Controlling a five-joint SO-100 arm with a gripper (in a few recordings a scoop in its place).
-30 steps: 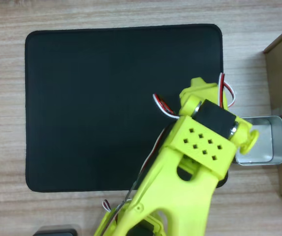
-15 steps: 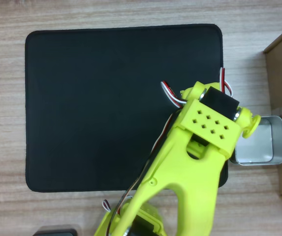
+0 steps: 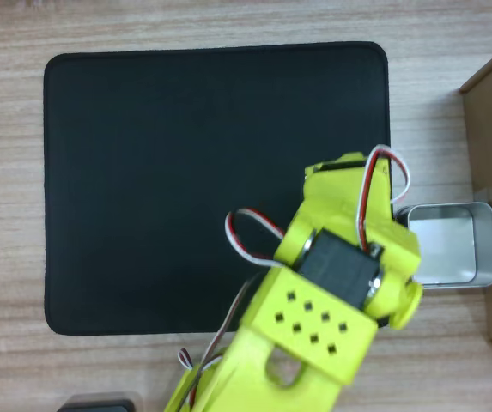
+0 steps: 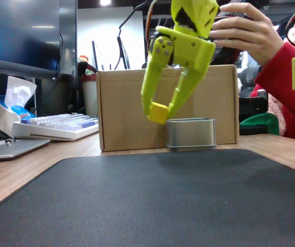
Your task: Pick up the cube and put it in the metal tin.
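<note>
- A pale wood-grain surface (image 3: 228, 26) carries a large black rectangular mat (image 3: 142, 172); in the fixed view the mat fills the lower frame nearest the camera.
- Above the mat's far edge, centre frame, the lime-yellow arm's fingers (image 4: 160, 109) are closed on the small bright yellow cube (image 4: 158, 112), held clear of the mat.
- Just right of the cube and lower sits the shiny silver rectangular metal tin (image 4: 190, 134), at the right edge in the overhead view (image 3: 452, 245).
- Behind the tin stands a brown cardboard box (image 4: 121, 110); a white keyboard (image 4: 54, 126) lies at far left.
- Over the last second the arm's wrist has swung in the overhead view from above the tin's left rim back toward the lower centre, uncovering the tin.
- The tin looks empty, so the drop seems not yet done; the cube probably needs carrying rightward over the opening.
</note>
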